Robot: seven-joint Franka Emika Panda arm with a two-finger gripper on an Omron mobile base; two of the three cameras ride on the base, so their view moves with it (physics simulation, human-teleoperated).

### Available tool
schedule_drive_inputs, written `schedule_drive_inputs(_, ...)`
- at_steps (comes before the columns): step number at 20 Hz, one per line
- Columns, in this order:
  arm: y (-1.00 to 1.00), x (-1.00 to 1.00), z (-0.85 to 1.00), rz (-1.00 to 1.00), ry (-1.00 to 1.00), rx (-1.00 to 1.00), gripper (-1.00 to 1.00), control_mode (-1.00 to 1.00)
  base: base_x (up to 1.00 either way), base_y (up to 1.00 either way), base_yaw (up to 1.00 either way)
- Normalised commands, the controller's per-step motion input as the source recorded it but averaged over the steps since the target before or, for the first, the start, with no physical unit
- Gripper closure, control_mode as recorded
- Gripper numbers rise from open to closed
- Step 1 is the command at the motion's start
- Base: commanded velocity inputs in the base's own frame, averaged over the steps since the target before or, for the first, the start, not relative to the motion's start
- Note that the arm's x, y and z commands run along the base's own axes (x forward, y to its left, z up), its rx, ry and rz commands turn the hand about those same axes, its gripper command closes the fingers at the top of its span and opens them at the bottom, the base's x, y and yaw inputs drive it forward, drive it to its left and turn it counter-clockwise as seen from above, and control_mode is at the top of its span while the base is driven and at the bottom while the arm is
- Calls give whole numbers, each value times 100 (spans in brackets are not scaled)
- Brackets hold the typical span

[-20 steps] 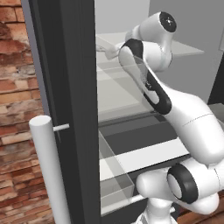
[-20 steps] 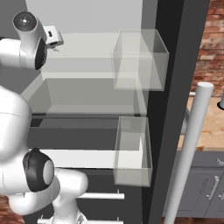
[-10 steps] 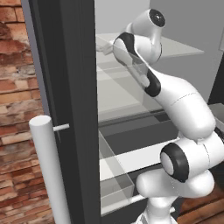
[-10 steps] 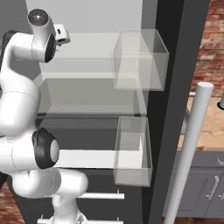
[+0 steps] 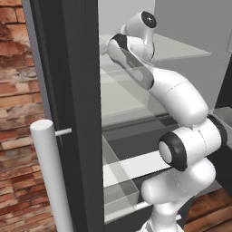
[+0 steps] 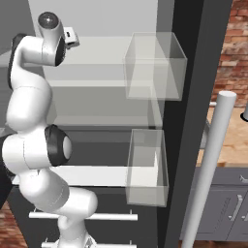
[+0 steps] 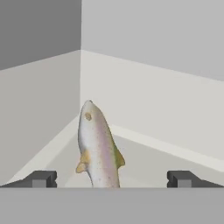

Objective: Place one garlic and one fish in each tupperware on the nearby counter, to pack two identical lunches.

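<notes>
An open fridge [image 6: 97,97] stands in front, with pale grey inner walls and flat shelves [image 5: 181,50]. Its dark door [image 5: 72,113] stands open at the left and carries a long white handle [image 5: 50,176]. Clear bins [image 6: 155,65] hang on the right door, one above the other. Red brick wall [image 5: 18,90] is on both sides. At the right there are grey cabinets [image 6: 227,203] with slim handles. The floor [image 5: 208,213] is brown wood.
</notes>
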Motion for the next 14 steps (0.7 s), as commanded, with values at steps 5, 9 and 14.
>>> schedule_drive_inputs(5,31,54,-2,-1,2,0,-100,-100,0,0,0)
schedule_drive_inputs(9,24,32,-4,-2,4,0,-100,-100,0,0,0)
schedule_drive_inputs(14,15,7,-12,-5,7,-1,-100,-100,0,0,0)
